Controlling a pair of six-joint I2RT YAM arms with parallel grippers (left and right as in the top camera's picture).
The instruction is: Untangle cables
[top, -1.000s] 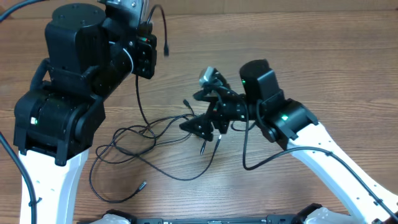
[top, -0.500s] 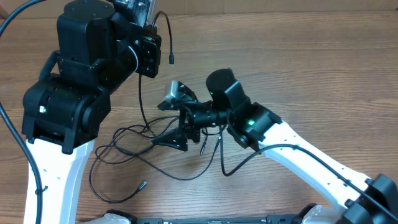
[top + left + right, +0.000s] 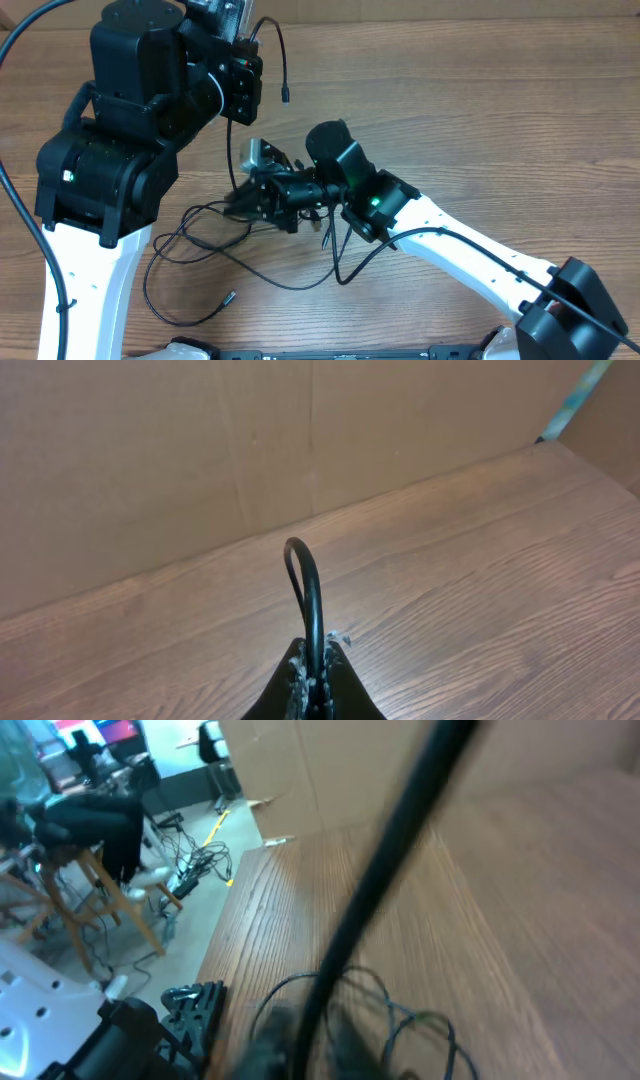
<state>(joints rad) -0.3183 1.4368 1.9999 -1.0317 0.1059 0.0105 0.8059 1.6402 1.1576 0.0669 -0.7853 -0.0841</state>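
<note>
the cables (image 3: 316,615) were thin, smooth, round black cords. one rose as a narrow glossy loop straight out from the tips of the left gripper (image 3: 312,695), whose jaws were clamped on it, and its small plug (image 3: 286,96) dangled just beside that gripper above the grained brown wooden table (image 3: 480,120). the rest lay in loose, limp curls on the table well below the right gripper (image 3: 250,198), whose matte black jaws were pressed together on a strand of that tangle, a blurred dark bar in its wrist view.
</note>
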